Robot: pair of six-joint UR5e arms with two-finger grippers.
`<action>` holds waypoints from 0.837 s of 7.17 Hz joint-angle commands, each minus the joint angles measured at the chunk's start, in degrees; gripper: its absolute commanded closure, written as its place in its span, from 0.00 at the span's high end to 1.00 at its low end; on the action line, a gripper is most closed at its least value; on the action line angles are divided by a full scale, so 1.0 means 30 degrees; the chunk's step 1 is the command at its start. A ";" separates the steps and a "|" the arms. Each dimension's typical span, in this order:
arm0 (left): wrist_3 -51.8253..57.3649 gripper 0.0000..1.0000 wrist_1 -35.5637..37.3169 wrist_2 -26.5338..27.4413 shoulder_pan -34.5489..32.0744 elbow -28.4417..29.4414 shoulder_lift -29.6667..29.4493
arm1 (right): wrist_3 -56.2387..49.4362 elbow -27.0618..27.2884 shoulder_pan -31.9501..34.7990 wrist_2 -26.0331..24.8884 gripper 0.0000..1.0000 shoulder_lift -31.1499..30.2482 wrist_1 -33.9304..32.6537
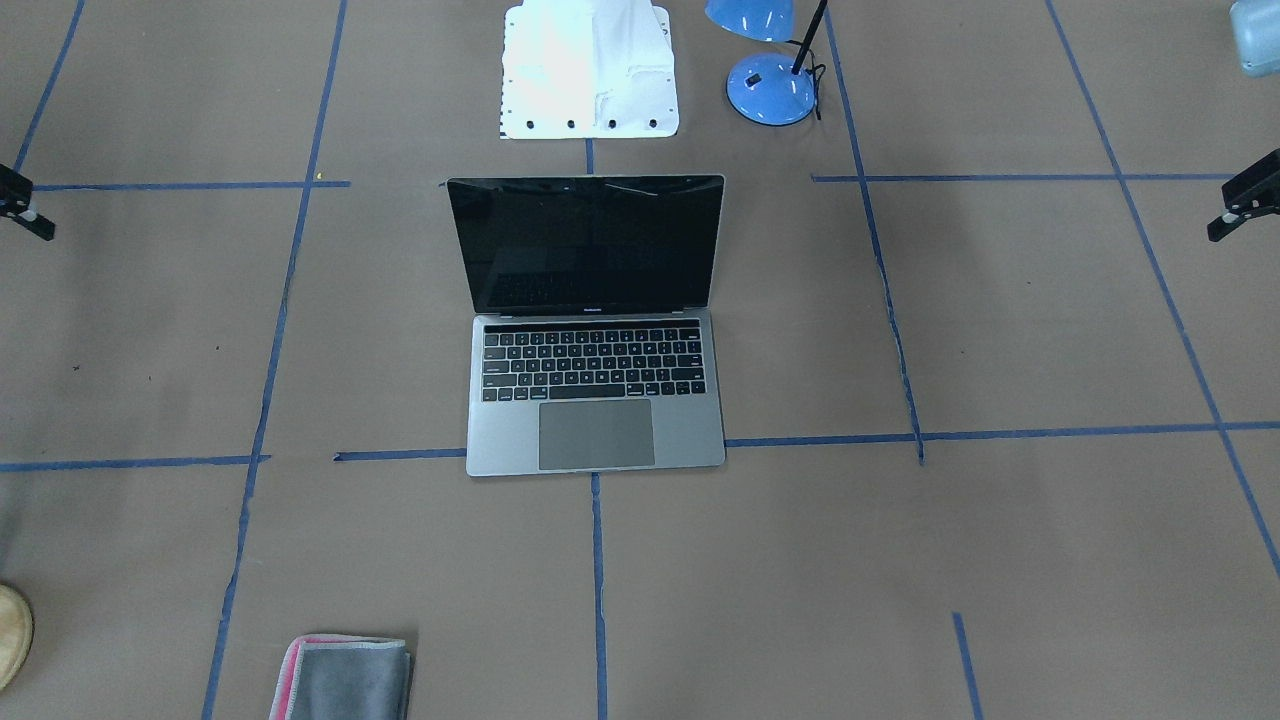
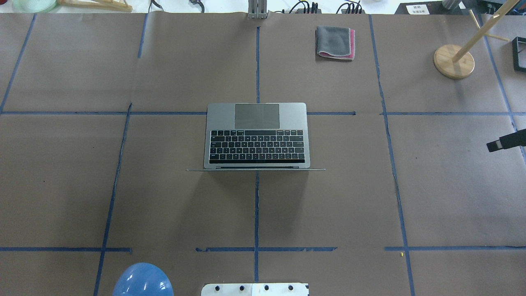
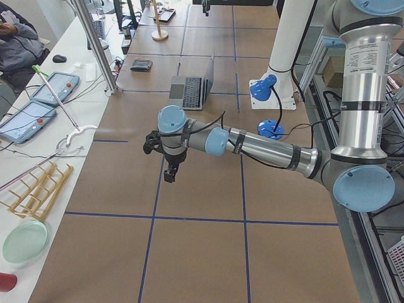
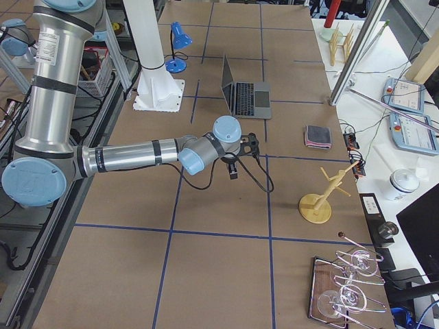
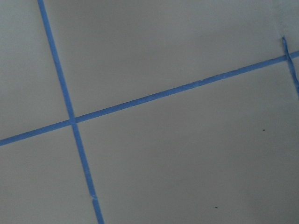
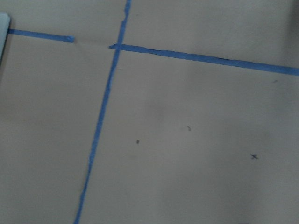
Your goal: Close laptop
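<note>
Now, front-facing: laptop (image 1: 595,400) open at centre, screen (image 1: 590,245) standing on its 12 o'clock side. Left gripper (image 1: 1222,225) at 3 o'clock edge, right gripper (image 1: 35,222) at 9, both well apart from laptop; open or closed, cannot tell. Overhead: keyboard (image 2: 257,147) facing up, hinge (image 2: 257,167) toward 6 o'clock.

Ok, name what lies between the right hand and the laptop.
Overhead view: only bare brown table paper and a blue tape line, right hand to grey metal laptop.
</note>
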 commanded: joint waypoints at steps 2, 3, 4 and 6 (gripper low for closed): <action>-1.0262 0.99 -0.9585 0.0120 0.4890 -0.0331 0.1466 | 0.9589 0.0343 -0.6781 -0.4579 1.00 0.0012 0.7990; -1.2791 0.99 -1.1886 0.0616 0.6213 -0.0360 0.1618 | 1.1410 0.1651 -0.9154 -0.6834 1.00 0.0042 0.8065; -1.5514 0.99 -1.3592 0.1694 0.7909 -0.0360 0.1446 | 1.2821 0.2795 -1.2049 -1.0076 1.00 0.0042 0.8066; -1.8253 0.99 -1.5917 0.4331 1.0523 -0.0738 0.1328 | 1.4384 0.3917 -1.7302 -1.7139 0.98 0.0159 0.8066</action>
